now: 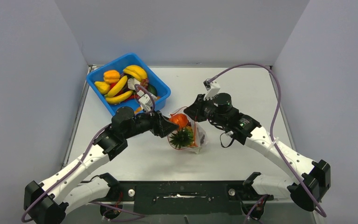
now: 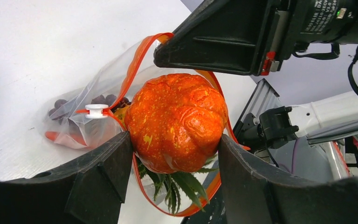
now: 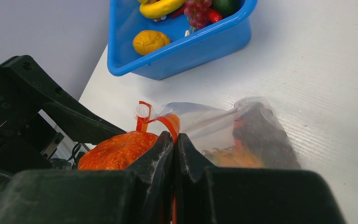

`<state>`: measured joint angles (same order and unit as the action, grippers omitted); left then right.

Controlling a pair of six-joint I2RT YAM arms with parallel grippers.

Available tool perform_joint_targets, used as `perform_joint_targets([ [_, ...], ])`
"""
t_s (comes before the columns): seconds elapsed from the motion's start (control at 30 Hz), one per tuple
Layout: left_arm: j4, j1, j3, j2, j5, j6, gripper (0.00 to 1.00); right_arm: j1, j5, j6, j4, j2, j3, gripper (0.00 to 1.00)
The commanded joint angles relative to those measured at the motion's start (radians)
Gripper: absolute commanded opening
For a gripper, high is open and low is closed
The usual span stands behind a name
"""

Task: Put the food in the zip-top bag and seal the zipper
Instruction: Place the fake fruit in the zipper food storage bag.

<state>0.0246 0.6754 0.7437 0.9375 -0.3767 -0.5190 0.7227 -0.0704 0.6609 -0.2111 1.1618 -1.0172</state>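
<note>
Glossy pumpkin [image 2: 177,116] sits clamped in my left gripper [image 2: 172,142] at the bag [image 2: 98,88] mouth; hard and slick, I judge, best held across its middle; my right gripper [image 3: 173,144] pinches the floppy strip [image 3: 170,122].

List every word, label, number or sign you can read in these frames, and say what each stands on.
White print on the black housing of the right arm: partly cut off by the frame edge, too small and blurred to read.
The zip-top bag pinched by the right claw, the orange toy pumpkin in the left claw, and the blue bin: no text visible.
</note>
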Motion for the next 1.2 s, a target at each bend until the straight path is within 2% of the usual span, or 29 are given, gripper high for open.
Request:
perform_joint_targets([
  [0.0,0.025,0.01,0.022,0.001,0.05,0.021,0.44,0.022,0.019,0.006,0.086,-0.003,-0.063,0.0],
  [0.2,0.0,0.015,0.032,-0.016,0.083,0.026,0.6,0.034,0.037,0.006,0.09,0.005,-0.06,0.0],
  [0.33,-0.055,0.018,0.049,-0.024,0.127,0.061,0.65,0.045,0.064,0.0,0.085,0.006,-0.057,0.0],
  [0.47,-0.104,0.018,0.077,-0.024,0.155,0.087,0.68,0.047,0.073,-0.001,0.085,-0.001,-0.055,0.0],
  [0.7,-0.116,0.018,0.11,-0.017,0.116,0.097,0.71,0.046,0.08,-0.007,0.087,-0.004,-0.057,0.0],
  [0.83,-0.149,0.018,0.12,-0.037,0.18,0.103,0.71,0.047,0.08,-0.012,0.088,-0.006,-0.054,0.0],
  [1.0,-0.257,0.018,0.138,-0.017,0.316,0.144,0.63,0.043,0.079,-0.017,0.087,-0.019,-0.055,0.0],
  [1.17,-0.234,0.019,0.119,0.039,0.255,0.137,0.57,0.042,0.066,-0.014,0.094,-0.014,-0.068,0.0],
])
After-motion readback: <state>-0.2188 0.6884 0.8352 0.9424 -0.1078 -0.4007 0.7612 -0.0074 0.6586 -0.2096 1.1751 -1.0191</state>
